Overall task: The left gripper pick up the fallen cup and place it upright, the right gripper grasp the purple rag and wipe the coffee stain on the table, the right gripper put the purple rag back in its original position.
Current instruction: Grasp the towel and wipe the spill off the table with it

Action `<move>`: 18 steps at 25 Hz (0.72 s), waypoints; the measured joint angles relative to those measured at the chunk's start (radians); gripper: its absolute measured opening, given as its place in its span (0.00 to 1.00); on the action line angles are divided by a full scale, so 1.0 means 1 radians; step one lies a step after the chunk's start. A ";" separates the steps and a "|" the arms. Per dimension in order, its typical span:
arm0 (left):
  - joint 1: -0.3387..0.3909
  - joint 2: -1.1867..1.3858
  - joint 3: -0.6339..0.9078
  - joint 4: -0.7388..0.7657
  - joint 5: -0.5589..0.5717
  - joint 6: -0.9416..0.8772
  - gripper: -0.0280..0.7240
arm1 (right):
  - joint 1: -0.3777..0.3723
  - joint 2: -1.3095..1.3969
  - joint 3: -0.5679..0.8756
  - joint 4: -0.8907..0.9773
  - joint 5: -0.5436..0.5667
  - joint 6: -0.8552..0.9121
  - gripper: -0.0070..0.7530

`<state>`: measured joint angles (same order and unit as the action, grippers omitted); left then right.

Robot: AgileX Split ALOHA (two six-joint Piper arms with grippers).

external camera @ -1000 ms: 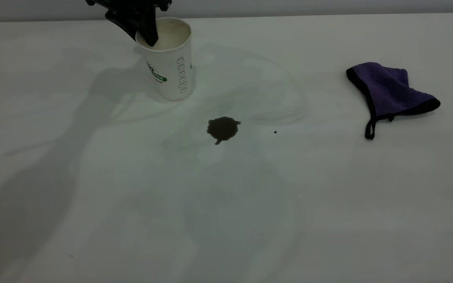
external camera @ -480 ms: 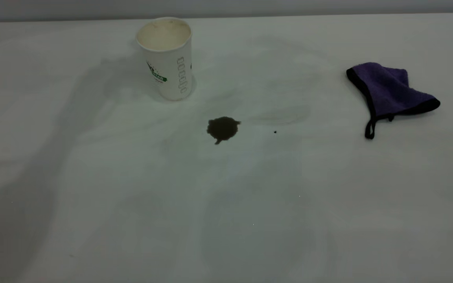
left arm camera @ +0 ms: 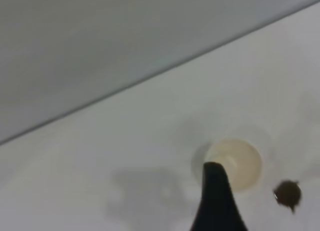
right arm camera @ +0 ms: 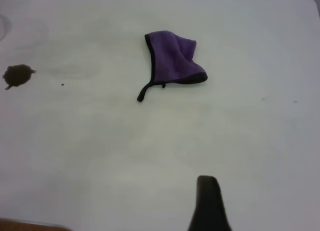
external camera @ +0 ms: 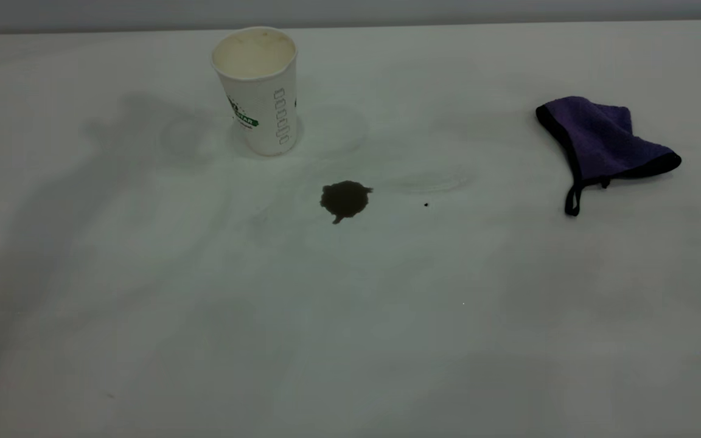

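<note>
We are seeing the cup [external camera: 258, 91] standing upright on the table [external camera: 204, 316], mouth up, long axis vertical, showing its cream inside and white printed outside. The coffee stain [external camera: 345, 200] is sitting just beside its base; the purple rag [external camera: 600, 143] is lying crumpled well apart, loop trailing toward us. Only one dark fingertip of each gripper is showing, so we cannot tell their opening; neither is holding anything.

Each wrist view shows one matte black, tapered, round-tipped finger of the left tool [left arm camera: 216, 198] and right tool [right arm camera: 209, 203]
</note>
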<state>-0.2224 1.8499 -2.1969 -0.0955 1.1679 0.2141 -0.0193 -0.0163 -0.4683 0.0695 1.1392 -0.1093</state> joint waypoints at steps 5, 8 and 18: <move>0.000 -0.249 0.342 0.017 0.000 -0.021 0.69 | 0.000 0.000 0.000 0.000 0.000 0.000 0.78; 0.000 -0.394 0.543 0.046 0.000 -0.021 0.65 | 0.000 0.000 0.000 0.000 0.000 0.000 0.78; -0.001 -0.759 0.997 0.072 0.000 -0.101 0.59 | 0.000 0.000 0.000 0.000 0.000 0.000 0.78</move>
<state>-0.2231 1.0904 -1.1995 -0.0237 1.1679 0.1134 -0.0193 -0.0163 -0.4683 0.0695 1.1392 -0.1093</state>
